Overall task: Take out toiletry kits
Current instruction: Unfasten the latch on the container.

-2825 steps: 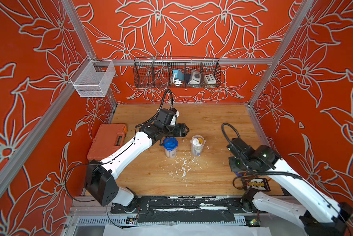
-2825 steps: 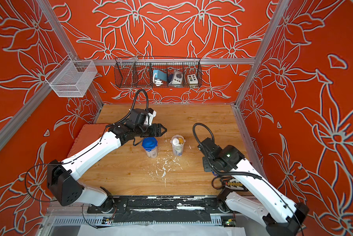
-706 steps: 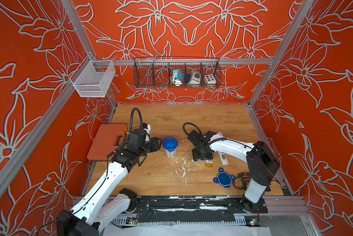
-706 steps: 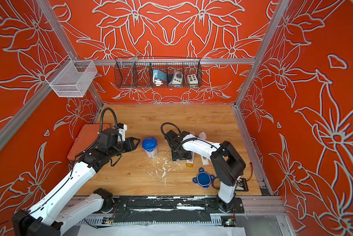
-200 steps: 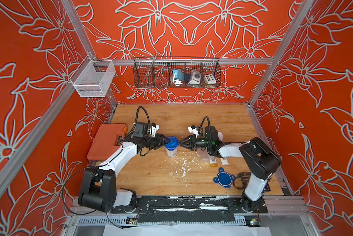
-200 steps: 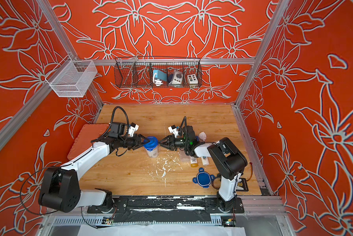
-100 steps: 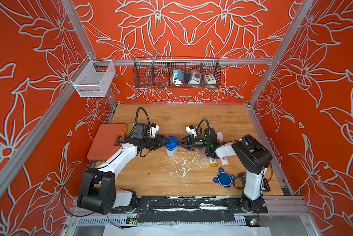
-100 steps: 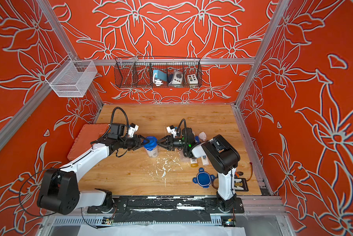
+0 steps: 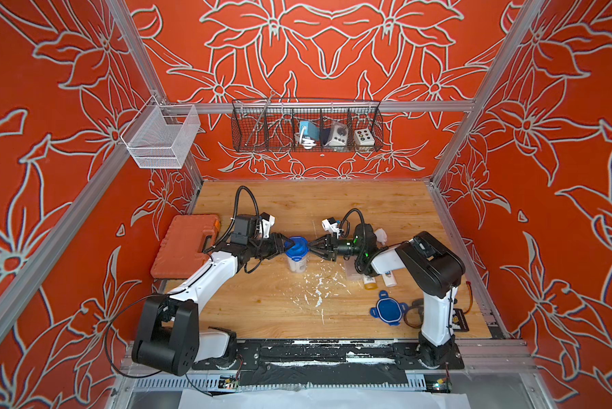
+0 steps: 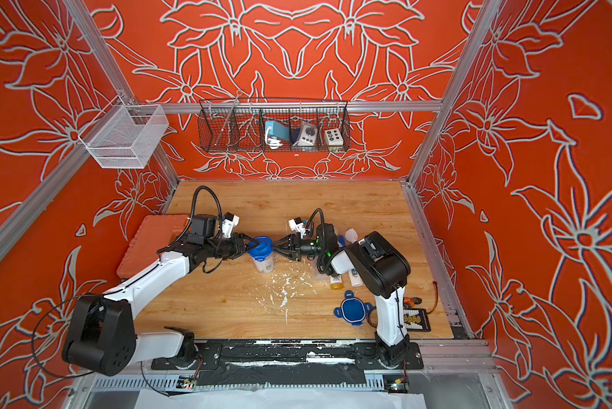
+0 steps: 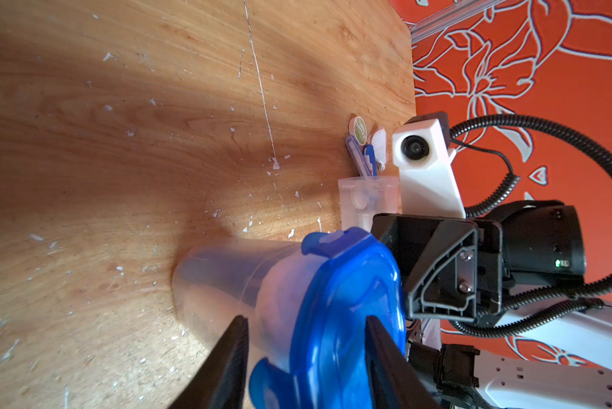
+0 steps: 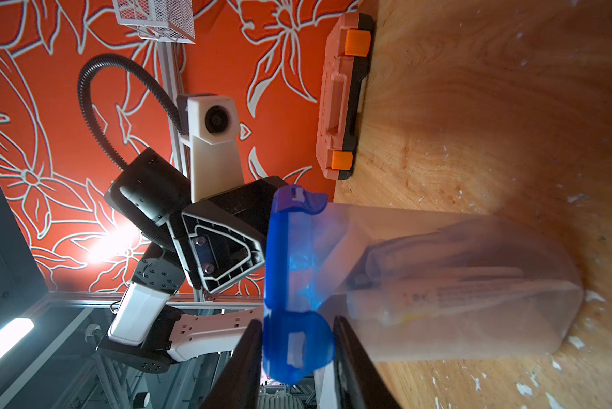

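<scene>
Two toiletry kits: one kit point(image 12: 456, 283) is packed inside the upright clear tub point(image 9: 296, 263) mid-table. The other kit point(image 9: 368, 280) spills from a second tub point(image 11: 368, 202) lying on its side by the right arm. Two blue lids: one lid point(image 9: 296, 246) is on the upright tub, one point(image 9: 386, 312) lies loose on the table point(image 9: 279, 304). The left gripper point(image 9: 287, 244) and right gripper point(image 9: 310, 245) each straddle a lid clip, jaws partly apart; whether they pinch it I cannot tell. One orange case point(image 9: 187, 248) lies at the left edge.

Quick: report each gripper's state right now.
Left gripper: open, jaws straddling the blue lid, not clamped on it.
Right gripper: jaws close around the lid's clip tab; whether it grips cannot be told.
</scene>
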`<action>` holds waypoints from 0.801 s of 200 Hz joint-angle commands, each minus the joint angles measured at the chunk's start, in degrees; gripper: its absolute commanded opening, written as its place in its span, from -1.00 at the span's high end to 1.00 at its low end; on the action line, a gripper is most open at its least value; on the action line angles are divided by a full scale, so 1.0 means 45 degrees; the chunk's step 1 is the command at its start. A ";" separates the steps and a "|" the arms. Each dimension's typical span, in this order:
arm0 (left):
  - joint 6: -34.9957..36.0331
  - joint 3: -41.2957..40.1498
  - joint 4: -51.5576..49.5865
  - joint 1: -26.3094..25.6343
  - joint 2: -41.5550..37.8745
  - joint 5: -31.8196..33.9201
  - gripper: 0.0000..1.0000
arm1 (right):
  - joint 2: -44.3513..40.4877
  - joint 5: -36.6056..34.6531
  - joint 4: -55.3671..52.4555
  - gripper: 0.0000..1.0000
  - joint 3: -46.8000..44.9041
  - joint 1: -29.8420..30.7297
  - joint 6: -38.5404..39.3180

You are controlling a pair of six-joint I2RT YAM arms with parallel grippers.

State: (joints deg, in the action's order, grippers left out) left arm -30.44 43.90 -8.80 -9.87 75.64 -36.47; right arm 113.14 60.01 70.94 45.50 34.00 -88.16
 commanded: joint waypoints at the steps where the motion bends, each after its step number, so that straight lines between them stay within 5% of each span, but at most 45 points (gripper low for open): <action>1: -0.0021 -0.1158 -0.2321 -0.0226 0.0769 0.2208 0.07 | -0.0310 0.0194 0.0847 0.32 -0.0244 -0.0141 -0.0363; 49: 0.0025 -0.1490 -0.2342 -0.0502 0.0926 0.2802 0.10 | -0.0490 0.0293 0.0816 0.52 -0.0403 -0.0315 -0.0272; 118: 0.0128 -0.1446 -0.2502 -0.0620 0.0821 0.3058 0.06 | -0.1602 0.0415 0.0067 0.52 -0.0924 -0.0763 0.0208; 139: 0.0200 -0.0702 -0.2765 -0.0638 0.0640 0.3091 -0.11 | -0.3167 0.0280 -0.3916 0.48 -0.0917 -0.0828 0.2643; 160: 0.0303 0.0350 -0.3105 -0.0809 0.0531 0.3059 -0.21 | -0.5316 -0.1787 -1.3523 0.32 0.0379 -0.0761 0.8397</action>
State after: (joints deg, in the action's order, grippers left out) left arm -31.27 44.51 -6.20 -12.32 75.94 -28.27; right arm 98.52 59.55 50.81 41.80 30.59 -76.40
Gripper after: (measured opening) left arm 0.581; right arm 0.311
